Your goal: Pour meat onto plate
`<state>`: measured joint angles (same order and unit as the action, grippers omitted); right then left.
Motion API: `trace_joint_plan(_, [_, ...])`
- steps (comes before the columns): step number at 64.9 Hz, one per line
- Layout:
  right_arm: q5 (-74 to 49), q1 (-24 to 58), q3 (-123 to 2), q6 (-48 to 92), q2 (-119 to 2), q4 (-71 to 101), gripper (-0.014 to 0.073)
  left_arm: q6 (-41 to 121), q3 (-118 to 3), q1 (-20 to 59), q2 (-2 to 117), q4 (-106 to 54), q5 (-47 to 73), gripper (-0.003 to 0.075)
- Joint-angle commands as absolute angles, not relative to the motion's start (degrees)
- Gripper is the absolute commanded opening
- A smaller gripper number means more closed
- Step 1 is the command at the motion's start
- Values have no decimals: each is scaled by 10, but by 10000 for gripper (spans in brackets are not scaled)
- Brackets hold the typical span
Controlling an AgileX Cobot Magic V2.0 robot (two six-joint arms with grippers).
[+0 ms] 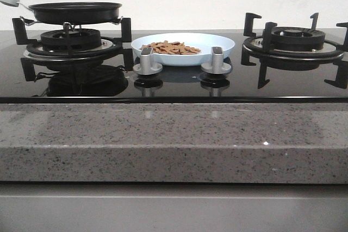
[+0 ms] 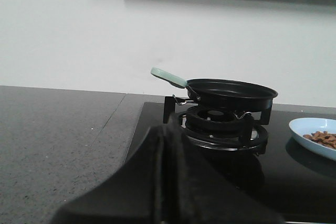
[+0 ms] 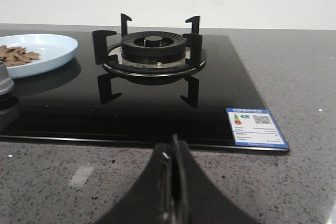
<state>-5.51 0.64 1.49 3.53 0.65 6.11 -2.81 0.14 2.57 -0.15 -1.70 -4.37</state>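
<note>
The pale-blue plate (image 1: 217, 44) sits on the black glass hob between the two burners, with the tan-brown meat (image 1: 169, 48) piled on its left half. Plate (image 2: 304, 129) and meat (image 2: 323, 139) also show in the left wrist view, and plate (image 3: 52, 48) and meat (image 3: 16, 54) in the right wrist view. The black frying pan (image 1: 75, 11) with a pale-green handle (image 2: 168, 77) rests on the left burner. My left gripper (image 2: 167, 135) is shut and empty, near the hob's left edge. My right gripper (image 3: 174, 148) is shut and empty over the granite counter. Neither gripper shows in the front view.
Two silver knobs (image 1: 147, 61) (image 1: 216, 60) stand in front of the plate. The right burner (image 1: 293, 44) with its black pan supports is bare. A speckled granite counter (image 1: 163, 134) surrounds the hob, and a white wall stands behind. A blue label (image 3: 255, 127) is stuck at the hob's near right corner.
</note>
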Motion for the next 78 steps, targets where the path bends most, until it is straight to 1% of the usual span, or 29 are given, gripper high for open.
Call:
trace_joint_plan(1, [-5,2,12,38,16,59,-115,-34,5,24,-11,-22,-88,-20])
trace_joint_plan(40, [4,-18,12,38,16,59,-115,-34,5,24,-11,-22,-88,-20])
trace_joint_plan(78, [4,-18,12,38,16,59,-115,-34,5,24,-11,-22,-88,-20])
